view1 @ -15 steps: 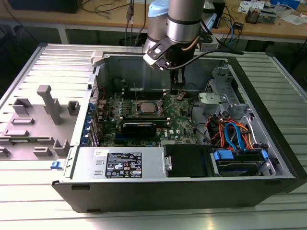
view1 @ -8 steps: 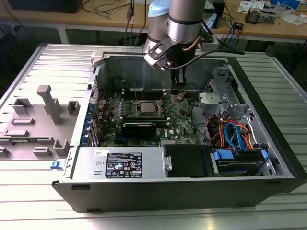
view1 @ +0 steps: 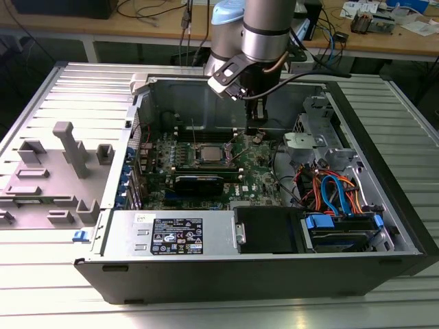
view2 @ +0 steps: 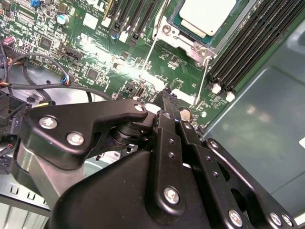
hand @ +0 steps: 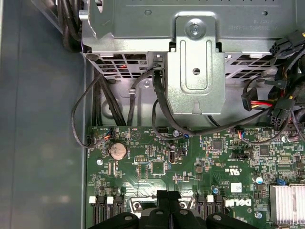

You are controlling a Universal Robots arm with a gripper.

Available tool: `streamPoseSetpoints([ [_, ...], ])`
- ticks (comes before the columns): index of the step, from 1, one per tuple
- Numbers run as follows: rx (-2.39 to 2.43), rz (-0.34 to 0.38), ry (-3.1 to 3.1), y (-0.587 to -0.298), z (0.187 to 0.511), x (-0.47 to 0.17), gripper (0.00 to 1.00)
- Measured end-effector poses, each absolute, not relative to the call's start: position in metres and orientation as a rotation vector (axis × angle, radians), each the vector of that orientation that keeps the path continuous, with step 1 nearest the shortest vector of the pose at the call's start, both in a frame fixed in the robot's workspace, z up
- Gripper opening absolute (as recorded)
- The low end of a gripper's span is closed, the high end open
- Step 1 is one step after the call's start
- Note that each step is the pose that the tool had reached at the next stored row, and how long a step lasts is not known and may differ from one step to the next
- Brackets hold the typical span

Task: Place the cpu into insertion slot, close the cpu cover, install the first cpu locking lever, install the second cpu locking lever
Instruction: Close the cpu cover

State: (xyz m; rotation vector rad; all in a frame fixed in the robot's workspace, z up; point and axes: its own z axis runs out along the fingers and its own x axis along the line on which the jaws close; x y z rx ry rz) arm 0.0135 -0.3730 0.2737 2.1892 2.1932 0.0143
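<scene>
The cpu (view2: 207, 14) lies silvery top up in the insertion slot (view1: 208, 153) on the green motherboard. The cpu cover (view2: 188, 42), a silvery frame, lies flat around it. Two thin wire locking levers (view2: 151, 50) (view2: 202, 78) stick out from the socket, unlatched. My gripper (view2: 167, 95) hangs low over the board beside the socket, on the exterior view's right of it (view1: 255, 131). Its black fingers are shut together with nothing between them, as the first wrist view also shows (hand: 167, 194).
A metal drive cage (hand: 195, 71) with black cables rises beyond the board's edge. A coin battery (hand: 117, 151) and a heatsink (hand: 288, 202) sit on the board. Black memory slots (view2: 248, 47) flank the socket. A black card (view1: 199, 182) and the power supply (view1: 178, 236) lie nearer.
</scene>
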Motion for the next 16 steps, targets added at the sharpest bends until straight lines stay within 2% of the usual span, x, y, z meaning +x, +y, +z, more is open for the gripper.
streamPoseSetpoints([
  [16, 2.189, 0.015, 2.193, -0.371, 0.273, 0.028, 0.11],
])
